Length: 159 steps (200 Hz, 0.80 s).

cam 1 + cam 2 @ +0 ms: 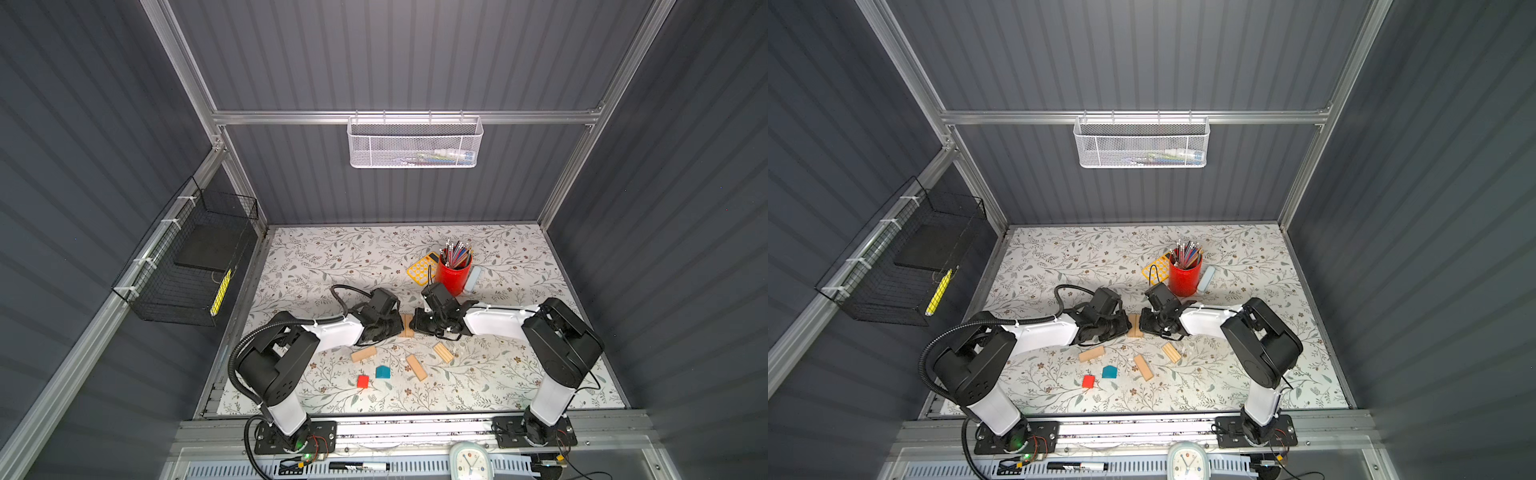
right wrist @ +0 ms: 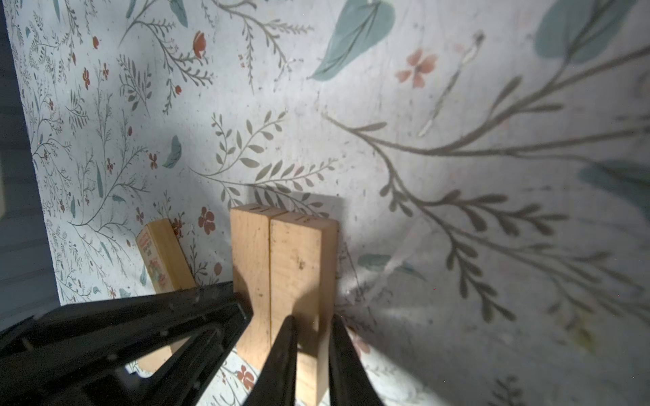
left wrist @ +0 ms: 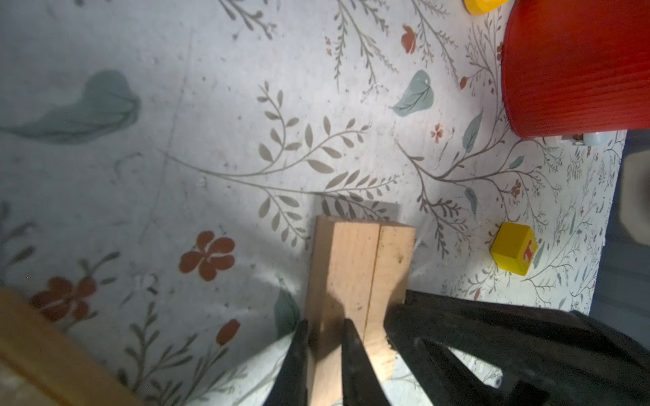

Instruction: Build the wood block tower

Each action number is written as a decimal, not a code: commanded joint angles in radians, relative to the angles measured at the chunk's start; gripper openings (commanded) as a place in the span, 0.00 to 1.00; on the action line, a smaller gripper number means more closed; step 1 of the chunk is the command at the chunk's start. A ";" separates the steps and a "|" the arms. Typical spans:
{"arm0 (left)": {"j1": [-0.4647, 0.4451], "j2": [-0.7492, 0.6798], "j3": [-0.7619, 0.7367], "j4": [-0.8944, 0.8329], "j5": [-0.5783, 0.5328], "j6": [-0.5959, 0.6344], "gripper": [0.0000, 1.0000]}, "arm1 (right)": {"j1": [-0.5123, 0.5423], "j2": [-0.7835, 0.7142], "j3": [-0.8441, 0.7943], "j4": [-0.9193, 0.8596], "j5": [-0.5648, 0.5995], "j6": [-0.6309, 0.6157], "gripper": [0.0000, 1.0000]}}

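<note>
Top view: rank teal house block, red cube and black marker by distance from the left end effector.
1. Teal house block, on the mat, nearest the left end effector.
2. Red cube, just left of it, nearer the front edge.
3. Black marker, off the mat, at the view's bottom edge.

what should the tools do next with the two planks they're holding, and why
Probably open both tools and lift straight up. The left tool pinches the left plank, the right tool the right plank; the planks lie flush side by side, apparently resting on the mat, so the base layer looks set, and a sideways pull could split it.
</note>
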 commanded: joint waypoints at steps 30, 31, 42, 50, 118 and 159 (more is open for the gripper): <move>-0.010 0.013 0.012 -0.052 -0.017 0.032 0.18 | -0.001 0.013 0.023 -0.026 0.023 -0.044 0.20; -0.010 0.011 0.011 -0.051 -0.017 0.031 0.18 | -0.001 0.013 0.023 -0.026 0.023 -0.044 0.20; -0.010 0.008 0.005 -0.041 -0.015 0.028 0.18 | -0.001 0.008 0.023 -0.026 0.023 -0.048 0.21; -0.010 0.008 0.007 -0.045 -0.015 0.027 0.18 | 0.001 0.000 0.026 -0.039 0.030 -0.051 0.21; -0.011 -0.053 0.000 -0.061 -0.061 0.026 0.18 | 0.000 -0.077 0.027 -0.087 0.050 -0.080 0.28; -0.010 -0.138 -0.008 -0.105 -0.099 0.023 0.21 | 0.003 -0.141 0.031 -0.153 0.058 -0.131 0.35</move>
